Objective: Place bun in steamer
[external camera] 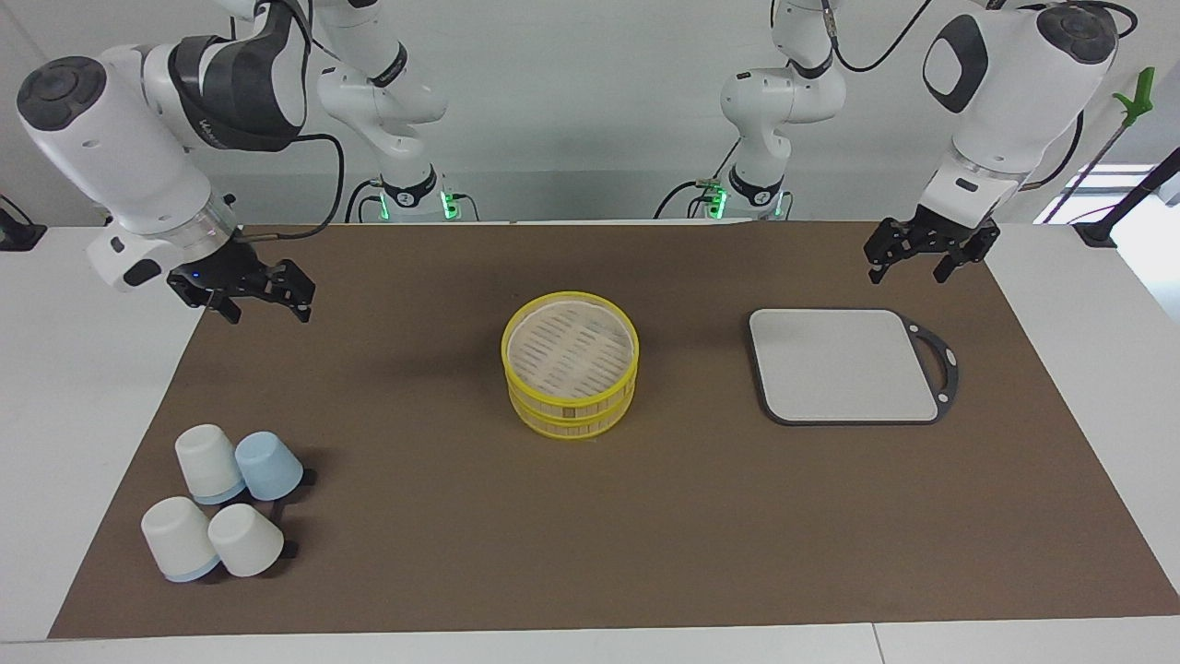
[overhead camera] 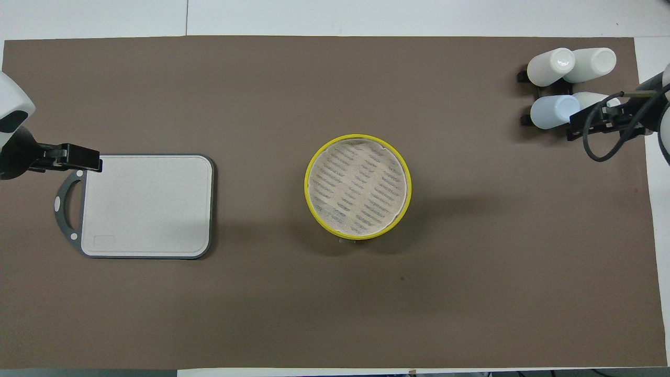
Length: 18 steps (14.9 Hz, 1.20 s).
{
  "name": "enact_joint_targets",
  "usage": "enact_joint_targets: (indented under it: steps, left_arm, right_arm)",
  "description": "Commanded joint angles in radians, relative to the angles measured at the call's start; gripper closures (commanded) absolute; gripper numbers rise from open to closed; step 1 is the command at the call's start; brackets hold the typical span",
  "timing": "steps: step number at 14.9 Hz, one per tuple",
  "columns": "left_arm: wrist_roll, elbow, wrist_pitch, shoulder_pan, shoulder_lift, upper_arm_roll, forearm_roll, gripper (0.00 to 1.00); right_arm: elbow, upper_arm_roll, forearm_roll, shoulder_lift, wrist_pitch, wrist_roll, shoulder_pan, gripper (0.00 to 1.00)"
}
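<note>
Here, round slatted bamboo steamer [external camera: 570,373] sits uncovered.

I see the steamer [external camera: 571,361] well apart from both raised grippers, between my left gripper [external camera: 927,256] over the tray [external camera: 843,365] and my open-fingered right gripper [external camera: 265,297].

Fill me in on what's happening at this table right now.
Nothing is being handled. The steamer stands mid-mat, its top tier holding nothing, and no bun shows in either view. The left end effector hangs open over the mat's edge near the grey tray, which is bare. The right end effector hangs open at its own end. Four upturned cups cluster farther from the robots at that end.
</note>
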Motion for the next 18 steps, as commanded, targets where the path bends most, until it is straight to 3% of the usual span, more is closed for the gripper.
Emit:
enact_joint_targets:
  steps: [1, 7, 15, 18]
  left_arm:
    - [0.008, -0.013, 0.006, -0.003, -0.010, 0.003, 0.024, 0.00]
    - [0.008, -0.013, 0.006, -0.003, -0.010, 0.003, 0.024, 0.00]
    - [0.008, -0.013, 0.006, -0.003, -0.010, 0.003, 0.024, 0.00]
    - [0.008, -0.013, 0.006, -0.005, -0.010, 0.003, 0.024, 0.00]
  right_arm:
    - [-0.029, 0.013, 0.018, -0.023, 0.013, -0.029, -0.027, 0.00]
    - [-0.061, 0.013, 0.016, -0.072, -0.030, -0.049, -0.030, 0.00]
    - [-0.251, 0.013, 0.018, -0.197, 0.079, -0.046, -0.031, 0.00]
    - [-0.233, 0.013, 0.016, -0.188, 0.085, -0.056, -0.031, 0.00]
